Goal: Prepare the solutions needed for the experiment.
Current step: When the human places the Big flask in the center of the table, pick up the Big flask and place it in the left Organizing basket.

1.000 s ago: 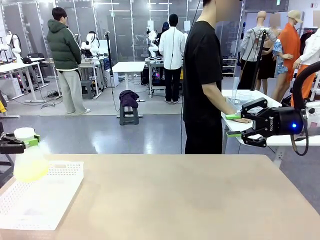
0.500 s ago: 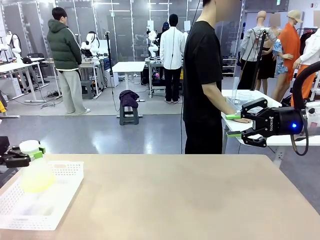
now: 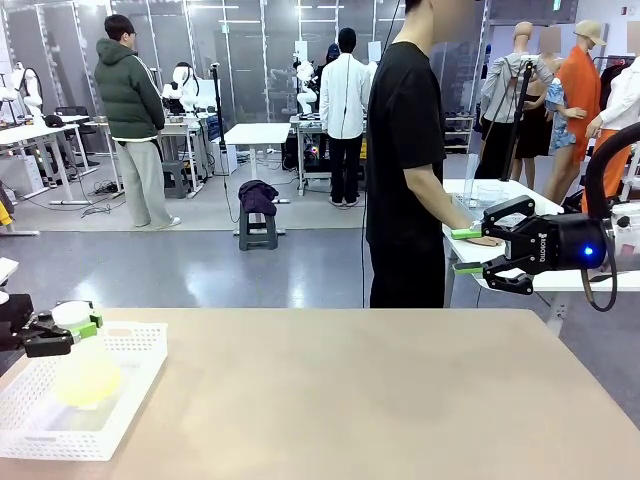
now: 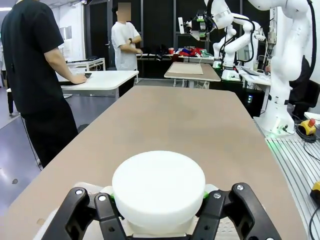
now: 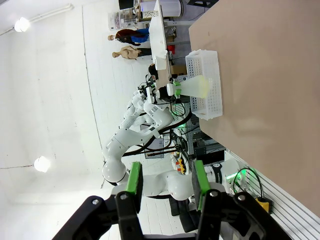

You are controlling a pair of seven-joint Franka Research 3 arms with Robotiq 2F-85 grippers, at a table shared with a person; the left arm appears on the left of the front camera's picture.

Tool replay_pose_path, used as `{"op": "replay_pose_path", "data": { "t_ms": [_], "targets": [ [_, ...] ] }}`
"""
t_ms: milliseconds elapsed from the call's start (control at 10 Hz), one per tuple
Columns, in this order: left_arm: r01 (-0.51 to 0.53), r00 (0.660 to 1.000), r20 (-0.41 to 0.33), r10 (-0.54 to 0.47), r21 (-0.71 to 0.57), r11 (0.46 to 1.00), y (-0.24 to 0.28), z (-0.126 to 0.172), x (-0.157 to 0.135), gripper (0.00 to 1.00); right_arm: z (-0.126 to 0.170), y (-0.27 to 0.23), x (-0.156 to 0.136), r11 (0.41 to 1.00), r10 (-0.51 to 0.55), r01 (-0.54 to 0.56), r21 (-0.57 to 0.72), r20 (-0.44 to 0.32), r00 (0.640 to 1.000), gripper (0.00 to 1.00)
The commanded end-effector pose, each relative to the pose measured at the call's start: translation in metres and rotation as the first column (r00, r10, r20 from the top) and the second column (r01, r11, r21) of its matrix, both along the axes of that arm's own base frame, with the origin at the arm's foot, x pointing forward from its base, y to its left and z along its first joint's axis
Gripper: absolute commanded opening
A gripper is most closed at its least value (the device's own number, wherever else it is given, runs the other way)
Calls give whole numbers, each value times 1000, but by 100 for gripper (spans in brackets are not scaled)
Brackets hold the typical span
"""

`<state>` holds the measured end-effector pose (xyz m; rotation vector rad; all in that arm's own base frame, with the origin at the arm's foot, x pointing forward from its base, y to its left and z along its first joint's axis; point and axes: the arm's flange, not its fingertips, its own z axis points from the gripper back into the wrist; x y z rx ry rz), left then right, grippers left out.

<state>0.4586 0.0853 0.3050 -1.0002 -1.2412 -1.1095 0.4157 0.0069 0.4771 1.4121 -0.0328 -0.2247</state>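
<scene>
Presently the left gripper [image 3: 78,328] sits at the table's left edge, above a white perforated basket [image 3: 130,372]. Its green-padded fingers are clamped tight on the neck of a frosted conical flask [image 3: 86,370], just under the flask's round white cap [image 4: 158,186]. The flask hangs tilted, its wide base down inside the basket. Whether the base touches the basket floor cannot be told. The solutions [image 3: 88,385] show as a pale yellow-green pool in the bottom of the flask; the same colour appears in the flask's base in the right wrist view [image 5: 200,85]. In the left wrist view the cap lies between the two black finger links, with the bare tan table [image 4: 180,120] running ahead.

The right gripper [image 3: 466,250] is held in the air off the table's far right corner, well apart from the flask. Its jaws stand partly open and hold nothing. A person in a black shirt [image 3: 405,150] stands beyond the far edge, one hand resting on a white side table [image 3: 520,205].
</scene>
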Motion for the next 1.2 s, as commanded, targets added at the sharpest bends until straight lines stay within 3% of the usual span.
{"op": "replay_pose_path", "data": {
  "t_ms": [0, 1000, 1100],
  "targets": [
    [-21, 999, 25, 22, -19, 1000, -5, -3, 0, 0, 1, 0, 0, 1000, 5, -5, 9, 3, 1000, 51],
    [-50, 999, 11, 50, 56, 997, -10, -26, -8, 0, 1, 0, 0, 1000, 5, -5, 9, 3, 1000, 51],
    [-42, 999, -8, 43, 63, 997, -9, -27, -8, 29, 1, 0, 0, 1000, 5, -5, 9, 3, 1000, 51]
  ]
}}
